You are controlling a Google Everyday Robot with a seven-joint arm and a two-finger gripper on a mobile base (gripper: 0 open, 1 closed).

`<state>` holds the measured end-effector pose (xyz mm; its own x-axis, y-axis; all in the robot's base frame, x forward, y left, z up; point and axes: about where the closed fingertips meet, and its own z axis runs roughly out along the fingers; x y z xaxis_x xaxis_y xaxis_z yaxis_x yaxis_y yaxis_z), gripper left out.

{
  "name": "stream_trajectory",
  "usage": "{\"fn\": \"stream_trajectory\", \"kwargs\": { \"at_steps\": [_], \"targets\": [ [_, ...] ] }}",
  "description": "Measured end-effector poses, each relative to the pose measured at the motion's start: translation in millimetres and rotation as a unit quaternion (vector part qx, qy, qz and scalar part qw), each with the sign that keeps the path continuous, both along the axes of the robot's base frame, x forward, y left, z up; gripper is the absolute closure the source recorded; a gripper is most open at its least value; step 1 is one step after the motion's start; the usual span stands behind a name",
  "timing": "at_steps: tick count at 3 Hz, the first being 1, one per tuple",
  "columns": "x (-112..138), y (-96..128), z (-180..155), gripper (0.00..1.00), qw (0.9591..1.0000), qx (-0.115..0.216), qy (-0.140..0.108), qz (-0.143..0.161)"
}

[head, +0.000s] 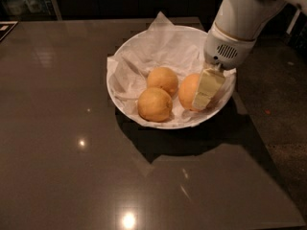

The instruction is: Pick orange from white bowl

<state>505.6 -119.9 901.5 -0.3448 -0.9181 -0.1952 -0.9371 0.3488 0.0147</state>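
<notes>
The white bowl [169, 126], lined with crumpled white paper, stands on the dark table. It holds three fruits. The orange [187, 90] is the rightmost and deepest in colour, near the bowl's right rim. My gripper [195, 98] reaches down into the right side of the bowl and is closed around the orange. One pale finger [207, 87] lies across the orange's right front, and the other finger is hidden behind the fruit. Two paler, yellower fruits lie to its left, one at the middle [162, 79] and one at the front [154, 104].
The dark glossy table [72, 152] extends to the left and front of the bowl. Its right edge runs just past the bowl, with dark floor [283, 109] beyond. My white arm [240, 18] comes in from the upper right, above the bowl's right rim.
</notes>
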Motion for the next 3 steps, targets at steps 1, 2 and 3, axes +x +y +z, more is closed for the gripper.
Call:
{"fn": "stream_trajectory", "kwargs": {
  "at_steps": [1, 2, 3],
  "targets": [
    [-9.4, -2.9, 14.5, 1.00, 0.9998, 0.009, -0.015, 0.002],
    [-21.0, -2.6, 32.0, 1.00, 0.9991, 0.020, -0.033, 0.018],
    [-40.7, -3.6, 52.3, 1.00, 0.9963, 0.044, -0.055, 0.048]
  ]
}}
